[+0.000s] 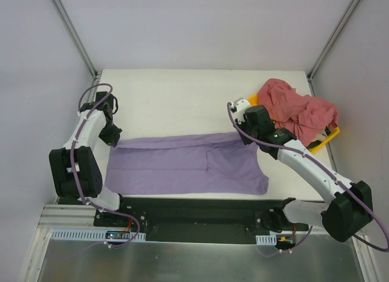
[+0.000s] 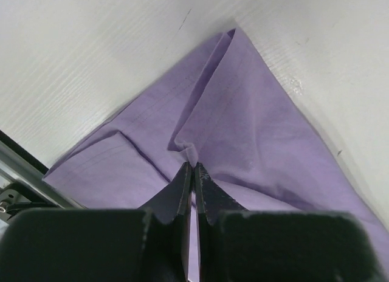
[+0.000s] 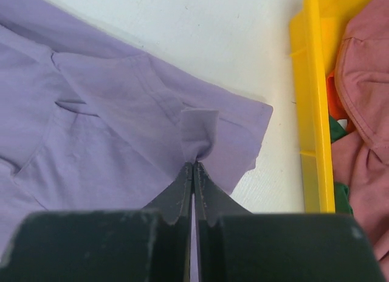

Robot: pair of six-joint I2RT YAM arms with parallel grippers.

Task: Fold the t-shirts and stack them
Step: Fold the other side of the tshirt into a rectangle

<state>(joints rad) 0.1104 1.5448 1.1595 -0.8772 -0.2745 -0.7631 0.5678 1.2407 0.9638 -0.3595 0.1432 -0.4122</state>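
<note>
The lavender t-shirt point(image 1: 182, 163) lies partly folded lengthwise across the near half of the table. My left gripper point(image 1: 113, 139) is shut on a pinch of its far left corner, seen close in the left wrist view point(image 2: 193, 163). My right gripper point(image 1: 241, 138) is shut on a pinch of its far right edge, seen in the right wrist view point(image 3: 194, 163). The lavender cloth point(image 2: 243, 124) point(image 3: 121, 118) spreads out beyond both sets of jaws. The pink-red t-shirts point(image 1: 298, 109) lie heaped in the tray at the far right, also in the right wrist view point(image 3: 364, 81).
A yellow plastic tray point(image 1: 331, 136) point(image 3: 313, 99) holds the pink-red heap at the table's right edge. Green and orange items point(image 3: 335, 130) show under that heap. A black strip point(image 1: 194, 212) runs along the near edge by the arm bases.
</note>
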